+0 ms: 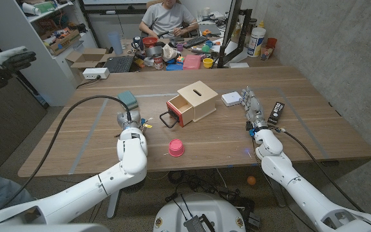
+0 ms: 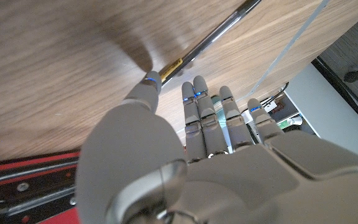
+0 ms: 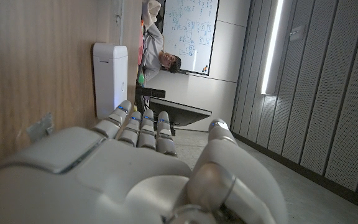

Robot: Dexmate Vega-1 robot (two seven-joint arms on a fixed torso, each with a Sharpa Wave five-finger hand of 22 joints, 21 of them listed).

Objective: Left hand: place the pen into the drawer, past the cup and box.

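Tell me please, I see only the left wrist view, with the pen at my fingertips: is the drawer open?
Observer: Yes. In the head view the red drawer is pulled out of the wooden box, to the right of the left hand.
Operator: Does something stand near it?
Observer: A pink cup stands apart from the drawer, nearer to the robot.
Operator: And the other hand?
Observer: The right hand holds nothing; a black box lies beside it.
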